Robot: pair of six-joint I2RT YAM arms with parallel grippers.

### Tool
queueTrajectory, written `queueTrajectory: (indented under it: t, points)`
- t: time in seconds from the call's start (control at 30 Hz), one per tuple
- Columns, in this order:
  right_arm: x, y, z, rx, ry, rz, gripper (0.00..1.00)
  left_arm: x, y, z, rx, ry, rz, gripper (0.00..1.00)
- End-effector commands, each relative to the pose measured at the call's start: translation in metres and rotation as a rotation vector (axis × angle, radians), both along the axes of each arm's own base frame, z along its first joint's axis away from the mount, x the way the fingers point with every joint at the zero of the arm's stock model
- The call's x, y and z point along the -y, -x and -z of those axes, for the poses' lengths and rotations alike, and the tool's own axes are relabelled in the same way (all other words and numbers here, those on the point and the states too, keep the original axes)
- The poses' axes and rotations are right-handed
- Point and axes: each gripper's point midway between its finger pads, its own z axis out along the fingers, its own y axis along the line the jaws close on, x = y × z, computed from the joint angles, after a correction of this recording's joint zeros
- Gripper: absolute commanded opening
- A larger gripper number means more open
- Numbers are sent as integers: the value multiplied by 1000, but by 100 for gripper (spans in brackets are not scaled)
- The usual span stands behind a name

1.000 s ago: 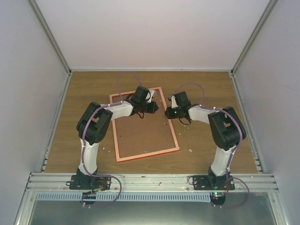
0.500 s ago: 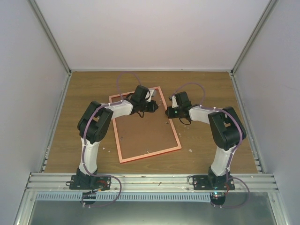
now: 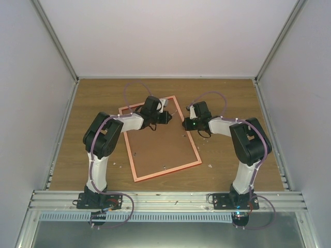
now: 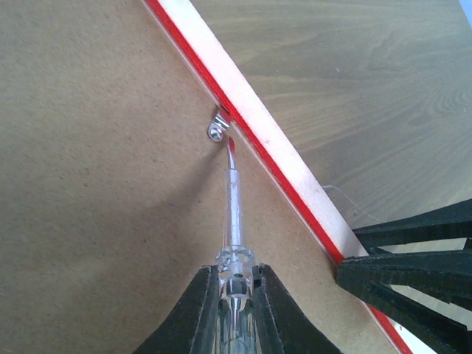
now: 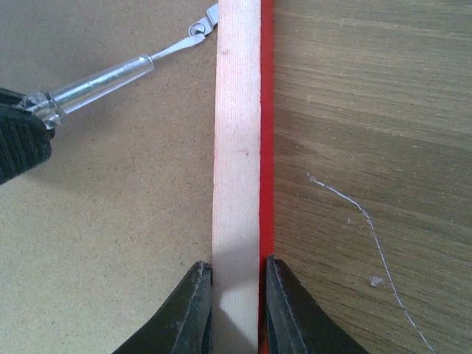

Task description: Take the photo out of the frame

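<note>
The frame (image 3: 168, 172) lies face down on the wooden table, its brown board back (image 3: 158, 144) facing up. The photo is hidden under the board. My left gripper (image 3: 166, 118) is shut on a clear-handled screwdriver (image 4: 234, 214). The screwdriver's tip touches a small metal tab (image 4: 217, 129) at the frame's right rail (image 4: 258, 125). My right gripper (image 3: 184, 124) is shut on that same rail (image 5: 237, 147), one finger on each side of it. The screwdriver (image 5: 103, 77) and the tab (image 5: 203, 26) also show in the right wrist view.
Small white scraps (image 3: 211, 166) lie on the table to the right of the frame. A thin pale thread (image 5: 361, 221) lies on the wood beside the rail. Grey walls close in the table on three sides, and a metal rail (image 3: 165, 199) runs along the near edge.
The frame has turned slightly, its near end swinging to the right. My left gripper with the screwdriver has shifted a little to the left. The right gripper has stayed on the rail.
</note>
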Motion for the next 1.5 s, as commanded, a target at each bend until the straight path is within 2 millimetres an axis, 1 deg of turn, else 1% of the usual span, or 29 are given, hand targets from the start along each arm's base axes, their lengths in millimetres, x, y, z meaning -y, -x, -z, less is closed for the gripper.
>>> queueTrajectory:
  t: [0.0,0.13,0.37,0.57,0.7,0.87,1.03,1.17,1.3,1.47]
  points:
    - [-1,20,16,-74,-3,-34,11,-1,-11,-32,97,51,-18,0]
    - [-1,21,17,-76,-5,-36,11,0,-13,-29,92,47,-13,0]
    - [-1,21,18,-79,-5,-37,11,9,-10,-26,81,66,23,0]
    - [-2,22,18,-82,-8,-37,11,9,-10,-21,73,61,20,0]
    - [-2,21,18,-81,-8,-37,11,6,-15,-17,69,37,-1,0]
    - [-1,22,17,-81,-8,-37,10,9,-18,-13,61,33,6,0]
    - [-2,22,17,-81,-8,-38,10,13,-12,-12,47,50,37,0]
    - [-2,22,16,-78,-10,-39,10,11,-7,-6,26,41,39,0]
    - [-2,22,18,-81,-9,-39,10,4,-2,-7,29,29,19,0]
    - [-2,22,16,-77,-10,-40,10,-3,-1,-9,32,2,0,0]
